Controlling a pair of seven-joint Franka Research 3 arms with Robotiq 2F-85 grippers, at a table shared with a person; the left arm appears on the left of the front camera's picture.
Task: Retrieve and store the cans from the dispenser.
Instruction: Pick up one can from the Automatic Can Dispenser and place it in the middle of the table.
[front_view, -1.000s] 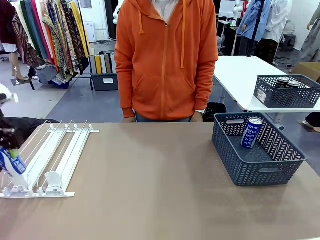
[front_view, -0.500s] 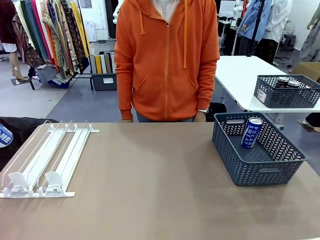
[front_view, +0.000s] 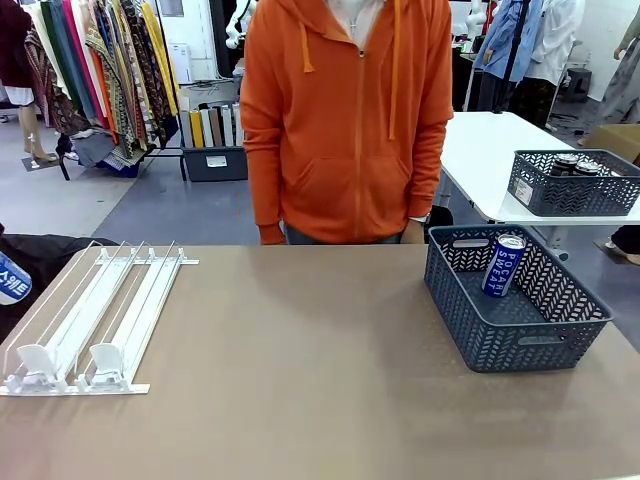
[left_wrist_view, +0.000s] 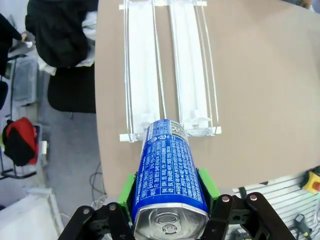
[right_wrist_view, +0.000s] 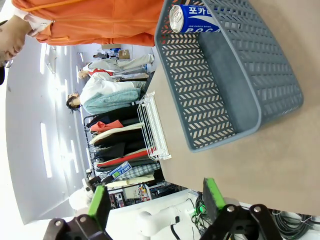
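In the left wrist view my left gripper (left_wrist_view: 170, 189) is shut on a blue can (left_wrist_view: 169, 175) with white lettering, its green pads (left_wrist_view: 128, 189) pressed to both sides. The can hangs above the near end of the white dispenser (left_wrist_view: 170, 70), whose two lanes lie bare. From the front, that can (front_view: 10, 278) peeks in at the left edge, beside the dispenser (front_view: 95, 315). A second blue can (front_view: 503, 265) leans inside the dark grey basket (front_view: 545, 340) at the right. My right gripper (right_wrist_view: 155, 197) is open, off the basket (right_wrist_view: 280, 85) that holds this can (right_wrist_view: 195, 19).
A person in an orange hoodie (front_view: 350, 120) stands at the far edge of the table. Another grey basket (front_view: 575, 195) with dark cans sits on a white table behind. Beyond the table's left edge are a dark bag (left_wrist_view: 62, 35) and floor.
The blue can has been lifted from the dispenser's stopper end, up and out to the left edge of the front view. The person has shifted slightly to the right.
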